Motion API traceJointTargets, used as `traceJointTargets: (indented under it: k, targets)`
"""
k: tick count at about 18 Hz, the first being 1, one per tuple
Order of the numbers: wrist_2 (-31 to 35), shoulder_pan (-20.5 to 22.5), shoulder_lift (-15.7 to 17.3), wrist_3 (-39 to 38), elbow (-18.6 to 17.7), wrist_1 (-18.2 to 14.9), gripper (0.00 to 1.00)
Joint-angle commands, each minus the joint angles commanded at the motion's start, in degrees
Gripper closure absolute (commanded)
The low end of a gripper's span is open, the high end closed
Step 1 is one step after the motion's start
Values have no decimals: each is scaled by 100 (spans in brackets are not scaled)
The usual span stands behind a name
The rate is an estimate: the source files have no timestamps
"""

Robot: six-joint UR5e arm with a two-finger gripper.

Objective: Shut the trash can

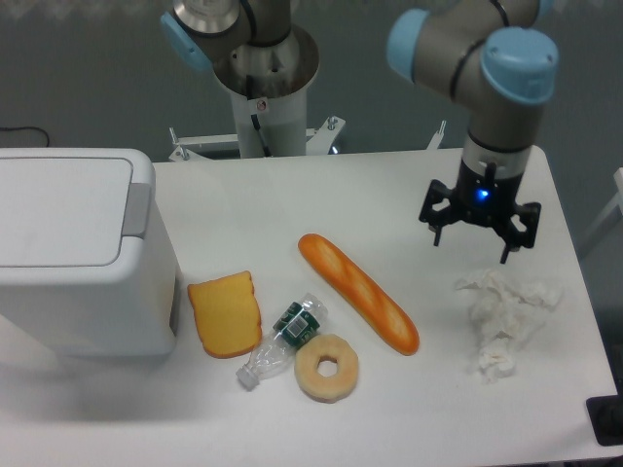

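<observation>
The trash can (83, 263) is a large white boxy bin at the table's left edge. Its flat lid (58, 212) lies down level on the body, and a grey tab (137, 208) sits at the lid's right side. My gripper (477, 241) hangs over the right part of the table, far from the can, just above and left of a crumpled tissue. Its fingers are spread apart and hold nothing.
A slice of bread (225, 313), a crushed plastic bottle (282, 341), a doughnut (326, 367) and a baguette (358, 292) lie mid-table. Crumpled white tissue (504, 319) lies at the right. The robot base (263, 88) stands at the back.
</observation>
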Motion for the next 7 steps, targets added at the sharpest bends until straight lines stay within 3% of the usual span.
traceJointTargets:
  k: [3, 7]
  targets:
    - [125, 0, -220, 501, 70, 70, 0]
    - [213, 79, -159, 555, 35, 62, 0]
